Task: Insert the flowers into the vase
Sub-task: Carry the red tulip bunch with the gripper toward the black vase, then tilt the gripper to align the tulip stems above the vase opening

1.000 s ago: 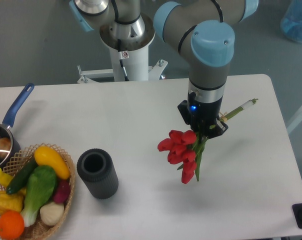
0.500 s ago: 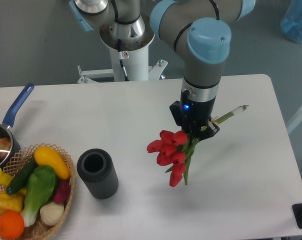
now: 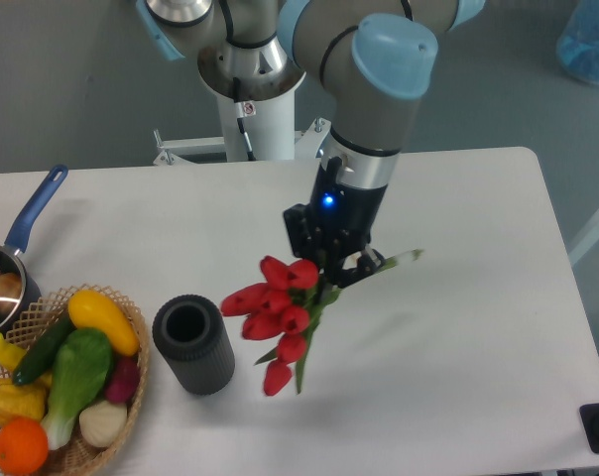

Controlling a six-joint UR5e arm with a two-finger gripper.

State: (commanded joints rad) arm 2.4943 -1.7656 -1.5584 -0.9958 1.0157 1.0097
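Pinching the bound stems, the gripper [image 3: 331, 270] carries the tulip bunch [image 3: 277, 315] in the air just right of the vase [image 3: 192, 344], buds hanging downward. It looks light and floppy; the stiffer bound stems seem the safest hold.

White bench [image 3: 498, 327]. At its left front corner, a wicker basket [image 3: 131, 382] holds toy vegetables: yellow squash [image 3: 101, 319], green leafy piece [image 3: 78, 375], orange [image 3: 20, 444]. Behind it, at the left edge, a blue-handled saucepan [image 3: 27, 223], partly out of view.
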